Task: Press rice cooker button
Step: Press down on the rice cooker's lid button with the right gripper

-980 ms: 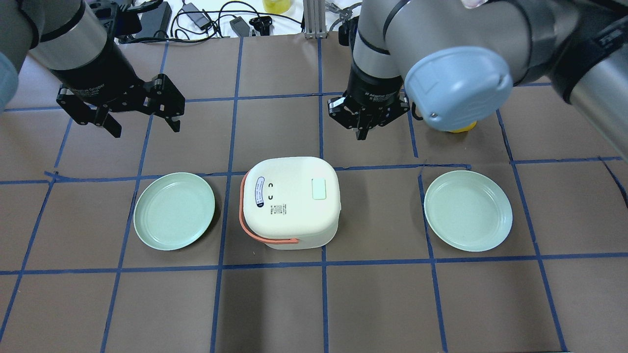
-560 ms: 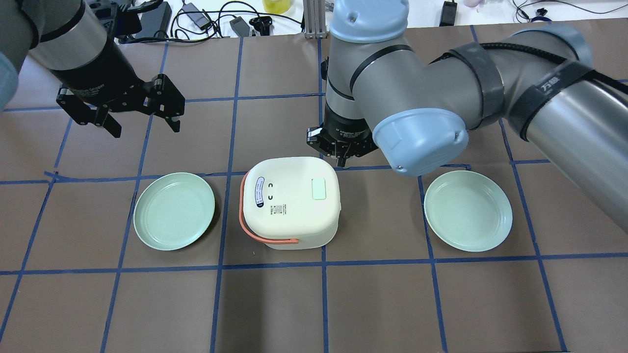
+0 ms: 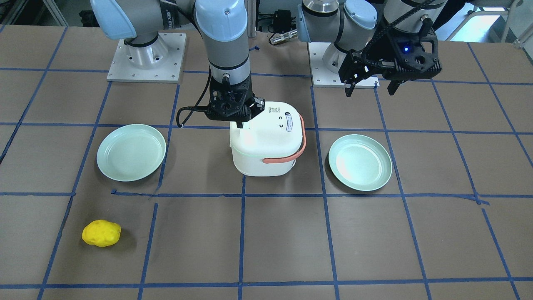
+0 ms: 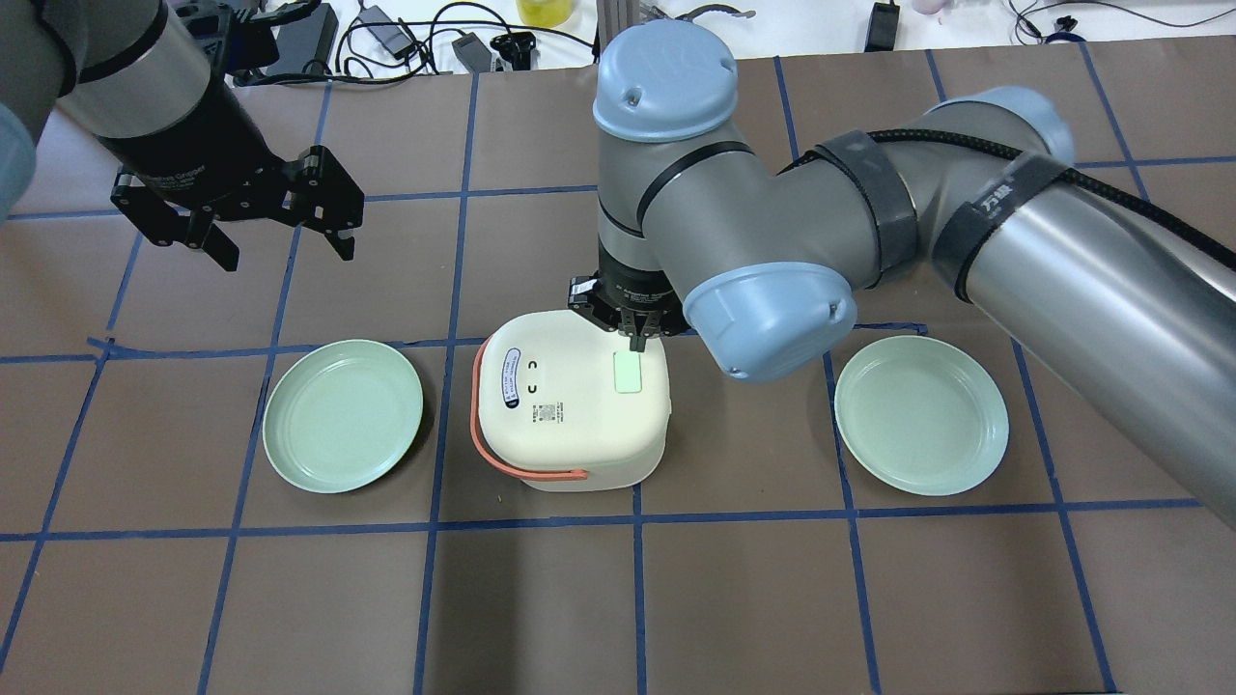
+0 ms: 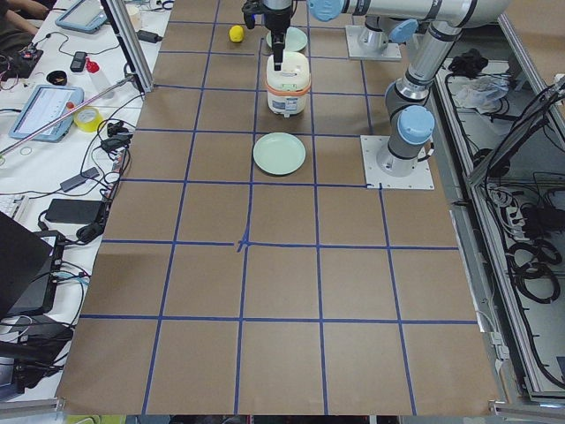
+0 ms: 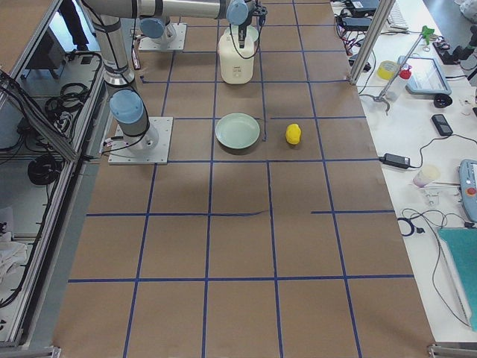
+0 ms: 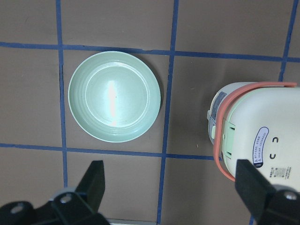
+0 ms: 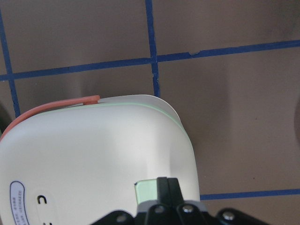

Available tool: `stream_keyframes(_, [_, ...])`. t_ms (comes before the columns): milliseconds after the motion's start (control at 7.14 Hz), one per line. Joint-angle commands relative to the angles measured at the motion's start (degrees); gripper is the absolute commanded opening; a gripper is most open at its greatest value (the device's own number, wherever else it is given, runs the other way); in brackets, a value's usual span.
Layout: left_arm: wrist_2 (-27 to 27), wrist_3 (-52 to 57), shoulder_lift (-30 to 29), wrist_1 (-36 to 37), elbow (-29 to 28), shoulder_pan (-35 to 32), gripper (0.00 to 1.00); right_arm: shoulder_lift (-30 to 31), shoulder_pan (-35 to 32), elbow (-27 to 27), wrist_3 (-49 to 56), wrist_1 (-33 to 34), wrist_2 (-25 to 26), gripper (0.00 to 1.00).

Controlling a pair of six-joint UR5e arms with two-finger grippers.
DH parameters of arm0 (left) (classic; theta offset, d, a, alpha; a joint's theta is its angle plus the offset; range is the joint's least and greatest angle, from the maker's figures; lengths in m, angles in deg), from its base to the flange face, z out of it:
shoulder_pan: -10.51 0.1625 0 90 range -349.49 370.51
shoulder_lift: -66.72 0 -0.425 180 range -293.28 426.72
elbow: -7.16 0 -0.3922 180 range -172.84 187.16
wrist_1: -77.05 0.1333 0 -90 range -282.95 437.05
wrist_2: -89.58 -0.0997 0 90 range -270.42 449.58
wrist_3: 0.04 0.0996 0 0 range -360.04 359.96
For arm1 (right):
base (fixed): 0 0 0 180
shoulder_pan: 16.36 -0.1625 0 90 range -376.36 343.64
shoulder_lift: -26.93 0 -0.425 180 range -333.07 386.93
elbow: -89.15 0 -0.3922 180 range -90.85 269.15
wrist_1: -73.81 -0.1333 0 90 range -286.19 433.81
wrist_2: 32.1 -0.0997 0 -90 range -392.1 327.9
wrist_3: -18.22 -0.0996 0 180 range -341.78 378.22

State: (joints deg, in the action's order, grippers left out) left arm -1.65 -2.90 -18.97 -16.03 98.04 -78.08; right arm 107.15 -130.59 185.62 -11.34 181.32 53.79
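The cream rice cooker (image 4: 570, 401) with an orange handle stands mid-table, also in the front view (image 3: 266, 143). Its pale green button (image 4: 629, 373) is on the lid's right part. My right gripper (image 4: 635, 338) is shut, fingertips together just at the button's far edge; in the right wrist view the shut fingers (image 8: 167, 187) overlap the button (image 8: 145, 191). In the front view it (image 3: 240, 123) meets the lid's edge. My left gripper (image 4: 280, 243) is open and empty, hovering far left of the cooker; it also shows in the front view (image 3: 370, 89).
Two pale green plates lie either side of the cooker, one left (image 4: 343, 415) and one right (image 4: 921, 415). A yellow sponge-like object (image 3: 101, 233) lies on the far side of the table. Cables and boxes sit beyond the far table edge (image 4: 406, 39).
My right arm has swung left and toward the cooker; its shut gripper moved from beyond the cooker onto the lid at the button. The left arm has not moved.
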Motion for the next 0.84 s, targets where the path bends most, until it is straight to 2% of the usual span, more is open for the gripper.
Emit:
stream_keyframes(0, [0.00, -0.04, 0.00, 0.00, 0.00, 0.00, 1.00, -0.33, -0.99, 0.03, -0.24, 0.41, 0.07, 0.00])
stream_keyframes(700, [0.00, 0.05, 0.00, 0.00, 0.00, 0.00, 1.00, -0.41, -0.99, 1.17, 0.90, 0.06, 0.25, 0.01])
